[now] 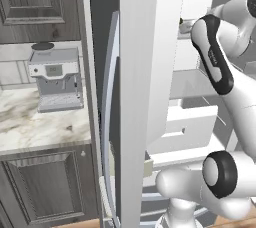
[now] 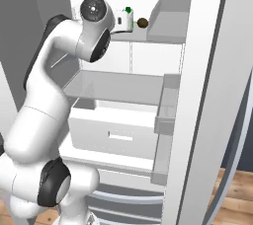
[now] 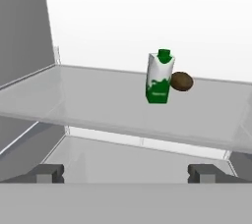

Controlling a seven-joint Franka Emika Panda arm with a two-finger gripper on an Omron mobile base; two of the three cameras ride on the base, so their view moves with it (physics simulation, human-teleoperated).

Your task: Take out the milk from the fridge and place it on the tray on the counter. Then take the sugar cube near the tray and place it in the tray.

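Green-and-white milk [image 3: 160,79] upright, well ahead of wide-spread gripper [image 3: 126,173].

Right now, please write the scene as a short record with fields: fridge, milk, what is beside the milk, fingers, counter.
fridge: door open, light grey shelves visible
milk: upright on the upper shelf, not yet grasped
beside milk: small brown round object, touching or nearly touching the carton
fingers: spread wide apart, empty, short of the milk
counter: marbled stone, with a grey coffee machine on it
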